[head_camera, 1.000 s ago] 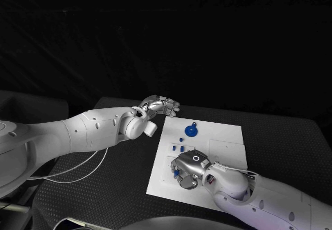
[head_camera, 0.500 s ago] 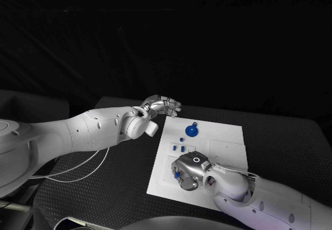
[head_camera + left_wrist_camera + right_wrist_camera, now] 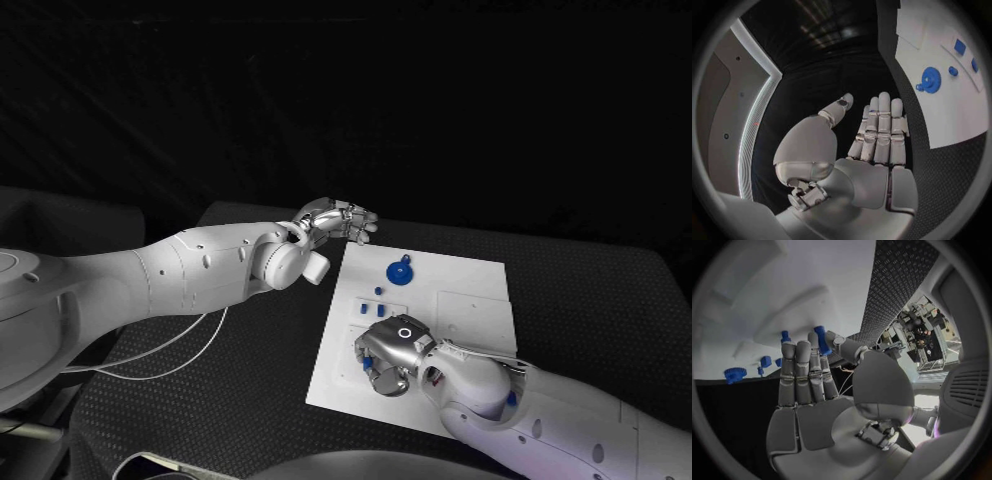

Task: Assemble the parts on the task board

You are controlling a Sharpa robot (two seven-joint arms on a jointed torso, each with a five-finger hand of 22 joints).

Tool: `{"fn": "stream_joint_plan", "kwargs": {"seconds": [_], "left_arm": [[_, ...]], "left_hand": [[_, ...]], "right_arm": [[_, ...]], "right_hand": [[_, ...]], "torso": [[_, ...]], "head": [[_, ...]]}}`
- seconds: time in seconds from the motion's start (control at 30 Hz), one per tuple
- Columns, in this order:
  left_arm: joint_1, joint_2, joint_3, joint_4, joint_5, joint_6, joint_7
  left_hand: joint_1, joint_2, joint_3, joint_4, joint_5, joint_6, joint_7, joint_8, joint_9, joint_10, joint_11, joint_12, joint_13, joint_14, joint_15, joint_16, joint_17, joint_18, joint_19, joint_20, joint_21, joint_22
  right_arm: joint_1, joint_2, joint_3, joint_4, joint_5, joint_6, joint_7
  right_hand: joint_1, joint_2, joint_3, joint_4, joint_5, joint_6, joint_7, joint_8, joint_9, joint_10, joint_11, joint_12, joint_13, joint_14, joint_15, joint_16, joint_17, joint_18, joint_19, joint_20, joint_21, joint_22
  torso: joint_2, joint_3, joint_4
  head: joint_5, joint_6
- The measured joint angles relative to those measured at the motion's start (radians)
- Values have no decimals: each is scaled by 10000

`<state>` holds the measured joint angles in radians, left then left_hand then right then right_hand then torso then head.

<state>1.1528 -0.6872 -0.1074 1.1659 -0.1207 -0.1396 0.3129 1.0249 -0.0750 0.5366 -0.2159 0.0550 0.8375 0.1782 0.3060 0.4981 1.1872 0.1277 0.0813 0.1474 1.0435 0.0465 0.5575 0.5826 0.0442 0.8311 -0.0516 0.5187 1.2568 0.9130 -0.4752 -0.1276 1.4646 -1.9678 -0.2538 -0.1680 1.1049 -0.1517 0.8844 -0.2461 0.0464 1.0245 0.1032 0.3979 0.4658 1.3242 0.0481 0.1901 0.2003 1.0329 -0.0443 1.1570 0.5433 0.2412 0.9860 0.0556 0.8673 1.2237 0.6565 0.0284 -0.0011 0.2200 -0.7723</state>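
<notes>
Black table [image 3: 216,390] carries your white task board [image 3: 476,290]. Your right hand [image 3: 389,355] pinches a blue peg [image 3: 821,339] low over it, ready for inserting; your left hand [image 3: 335,220] waits beside, fingers straight, empty.

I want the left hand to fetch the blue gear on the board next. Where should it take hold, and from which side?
Probably by the toothed rim of the gear, fingers coming straight down from above. It lies flat on the board, so its sides sit low, and the open left hand hovers just off that far corner.
</notes>
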Motion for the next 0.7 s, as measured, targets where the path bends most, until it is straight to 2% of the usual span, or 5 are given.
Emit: {"fn": "stream_joint_plan", "kwargs": {"seconds": [0.1, 0.3, 0.4, 0.53, 0.7], "left_arm": [[0, 0, 0, 0, 0, 4, -2], [0, -15, 0, 0, 1, 10, -6], [0, -17, 0, 0, 1, 14, -8], [0, -21, 0, 0, 2, 17, -11], [0, -34, 0, -3, 3, 20, -14]], "left_hand": [[0, 0, 0, 0, 0, 0, 0, 0, 0, 0, 0, 0, 0, 0, 0, 0, 10, 0, 0, 0, 0, 9], [0, 0, 0, 0, 0, 0, 0, 0, -1, -1, -1, 0, 0, 0, 0, 0, 10, -2, 0, 0, 0, 9], [0, 0, 0, 0, 0, 0, 0, 0, 7, -1, -2, 0, 1, 0, 0, 0, 10, -3, 0, 0, 0, 8], [0, 0, 0, 0, 0, 0, 0, 0, 7, -9, -10, 0, 1, 0, 0, 0, 21, -6, 0, 0, 0, 8], [0, 0, 0, 0, 0, 0, 0, 0, 7, -9, -10, 0, 1, 0, 0, 0, 21, -11, 0, 0, 0, 17]], "right_arm": [[-3, -12, -3, 0, 9, -1, 1], [-24, -96, -28, 18, 132, -13, 36], [-28, -147, -33, 55, 202, -39, 64], [-45, -236, -54, 108, 291, -148, 100], [-77, -390, -80, 230, 428, -401, 121]], "right_hand": [[-67, -67, 29, -28, 0, -3, 2, 0, 2, 0, 0, -47, -4, 0, 0, 0, 0, 1, 0, 0, 0, 0], [-663, -896, -354, 140, 2, -231, 229, -228, -59, -275, 201, -296, -26, -41, 35, 7, -29, 57, -55, 54, 0, -3], [-912, -1145, -765, 191, 35, -460, 296, -386, -134, -490, 270, -445, -36, -139, 98, 8, -49, 71, -93, 89, 0, 19], [-961, -1305, -1225, 171, 41, -767, 422, -569, -207, -808, 410, -652, -80, -173, 206, 9, -77, 77, -164, 51, 0, 19], [-991, -1354, -1744, -83, 41, -1384, 723, -946, -404, -1524, 646, -1066, -282, -261, 440, -12, -83, 67, -272, 123, -41, 29]], "torso": [[-1, 0, -2], [-4, 0, -9], [-5, 0, -9], [-5, 0, -9], [-5, 4, -15]], "head": [[0, -8], [12, -25], [15, -31], [17, -32], [17, -19]]}}
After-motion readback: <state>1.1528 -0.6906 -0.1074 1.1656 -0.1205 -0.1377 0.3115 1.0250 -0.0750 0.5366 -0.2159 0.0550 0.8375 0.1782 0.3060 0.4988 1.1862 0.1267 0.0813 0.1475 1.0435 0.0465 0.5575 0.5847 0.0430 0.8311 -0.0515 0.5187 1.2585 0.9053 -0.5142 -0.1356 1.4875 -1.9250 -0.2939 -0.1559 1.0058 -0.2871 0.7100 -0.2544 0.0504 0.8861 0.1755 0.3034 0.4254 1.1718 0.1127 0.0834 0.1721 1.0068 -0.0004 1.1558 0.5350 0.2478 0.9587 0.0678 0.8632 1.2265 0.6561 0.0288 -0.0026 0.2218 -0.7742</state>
